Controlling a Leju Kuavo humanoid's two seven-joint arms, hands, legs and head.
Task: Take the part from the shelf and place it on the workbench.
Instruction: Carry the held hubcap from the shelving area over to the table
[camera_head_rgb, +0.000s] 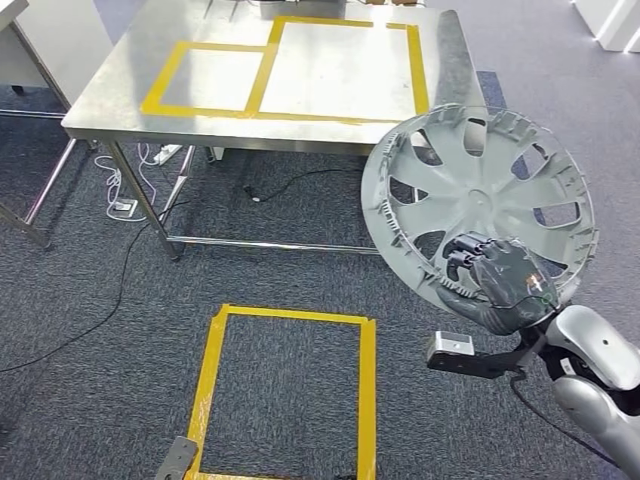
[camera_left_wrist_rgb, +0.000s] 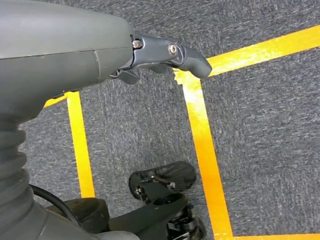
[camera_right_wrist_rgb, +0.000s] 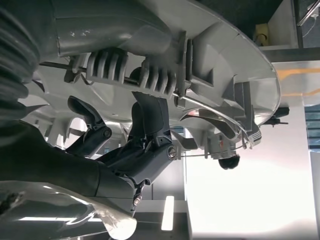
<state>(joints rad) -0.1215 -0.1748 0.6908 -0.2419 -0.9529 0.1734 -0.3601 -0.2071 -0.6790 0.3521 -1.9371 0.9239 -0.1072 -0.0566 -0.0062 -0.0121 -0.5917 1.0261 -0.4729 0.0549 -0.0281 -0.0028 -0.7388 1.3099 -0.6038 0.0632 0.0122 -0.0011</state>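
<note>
Right hand (camera_head_rgb: 494, 285): nearest the head camera, low and in front of the counter — fingers curled over the rim of the wheel cover, thumb side under it; the right wrist view shows dark fingers (camera_right_wrist_rgb: 151, 120) hooked among the clips on the cover's back.
Wheel cover (camera_head_rgb: 483, 195): the task's part — held in the air off the near right corner of the counter (camera_head_rgb: 113, 100), tilted, touching nothing but the hand.
Look of part: round grey plastic disc with curved spoke openings around a small hub, ribbed clips and a thin wire ring on its back; light and broad, gripped at one edge only, so likely to sway.
Step in hand: carry stage, by my reading — part off the shelf, not yet over the counter.
Next move calls for: bringing the cover up and across the counter's near edge, levelling it, then lowering it flat — probably inside the yellow tape frames (camera_head_rgb: 340, 65) on top.
Left hand (camera_left_wrist_rgb: 166, 55): hanging over the carpet by the yellow floor square (camera_head_rgb: 287, 390) before the counter, holding nothing, fingers apart.
</note>
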